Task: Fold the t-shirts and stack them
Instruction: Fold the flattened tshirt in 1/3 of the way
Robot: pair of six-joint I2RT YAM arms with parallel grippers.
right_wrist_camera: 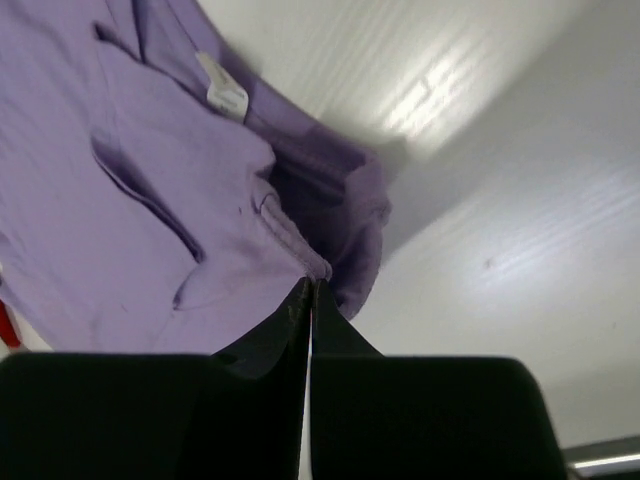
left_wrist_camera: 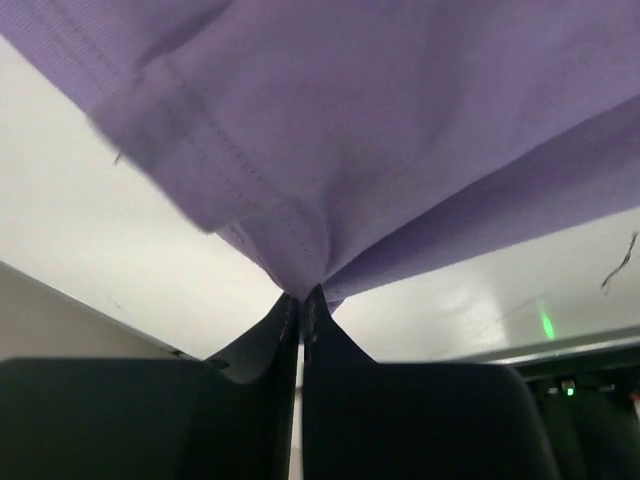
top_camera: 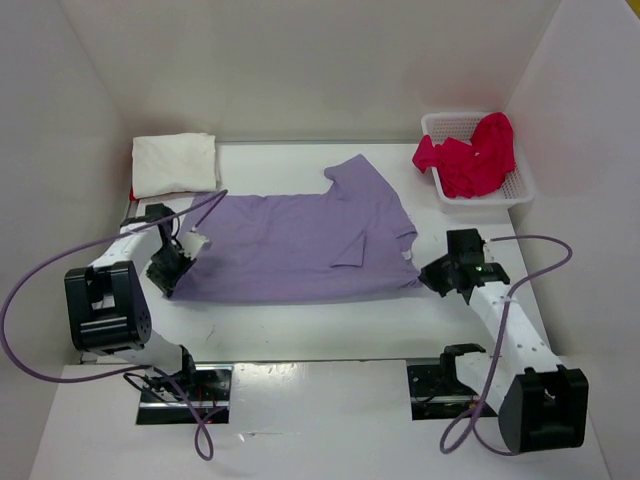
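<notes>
A lavender purple t-shirt (top_camera: 290,245) lies spread across the middle of the table, partly folded, a sleeve pointing to the back. My left gripper (top_camera: 170,280) is shut on its near left corner; the cloth (left_wrist_camera: 330,150) bunches into the tips in the left wrist view. My right gripper (top_camera: 428,276) is shut on its near right edge, where the hem (right_wrist_camera: 300,250) meets the tips in the right wrist view. An off-white folded t-shirt (top_camera: 175,163) lies at the back left, with a sliver of red under its left edge. A pinkish red t-shirt (top_camera: 470,155) is heaped in the basket.
A white plastic mesh basket (top_camera: 522,188) stands at the back right. White walls enclose the table on three sides. Purple cables (top_camera: 30,290) loop out from both arms. The arm bases (top_camera: 185,385) sit at the near edge.
</notes>
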